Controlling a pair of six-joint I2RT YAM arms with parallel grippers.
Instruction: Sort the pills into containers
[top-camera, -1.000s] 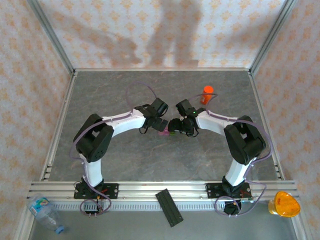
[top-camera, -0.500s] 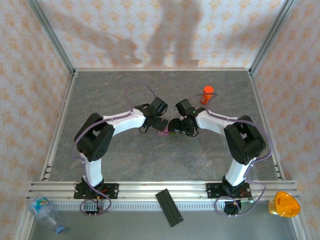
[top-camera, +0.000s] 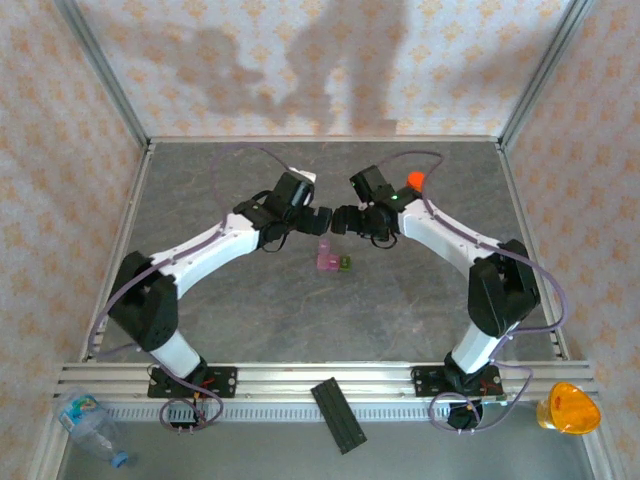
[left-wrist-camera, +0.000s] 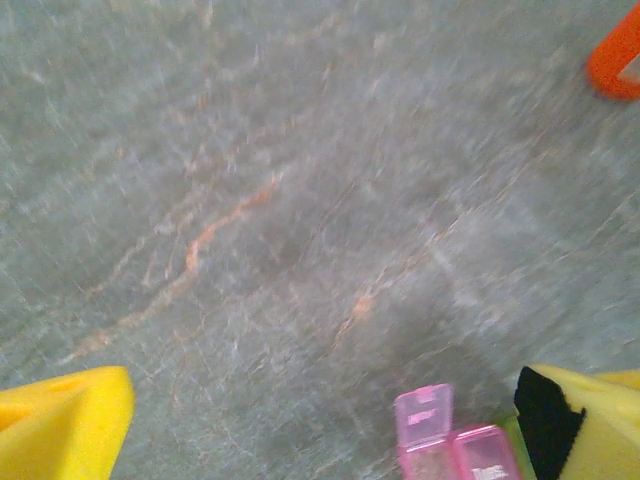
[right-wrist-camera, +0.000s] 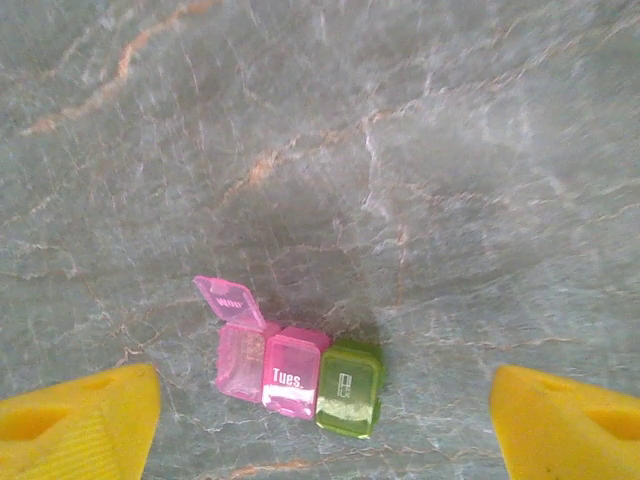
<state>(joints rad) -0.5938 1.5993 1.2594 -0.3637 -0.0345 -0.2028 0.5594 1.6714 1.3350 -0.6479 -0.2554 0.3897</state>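
You are looking at both arms pulling up and back from the pill containers (top-camera: 334, 262), a tiny joined row of two translucent pink plastic cube boxes and one dark green one. A second ago both grippers were crowding right over that row; now the left gripper (top-camera: 316, 219) and the right gripper (top-camera: 344, 221) are hanging just beyond it toward the far edge of the grey marbled table (top-camera: 250, 325), tips nearly meeting, and the row is lying bare near the table's middle, touched by nothing.

In the left wrist view the yellow fingers (left-wrist-camera: 60, 425) are standing as wide apart as they go, gripping nothing. In the right wrist view the yellow fingers (right-wrist-camera: 90, 415) are also spread wide, having opened further over the last second, with only table and the row below them.

The end pink box is showing its pink hinged lid (right-wrist-camera: 228, 298) flipped up; the "Tues." box and the green box are sitting shut. I cannot tell whether any pill is lying inside. The orange cylindrical bottle with a red cap (top-camera: 413, 181) is waiting toward the far right corner, half behind the right arm. Judging by this, one compartment is ready and you are moving on to fetching pills.
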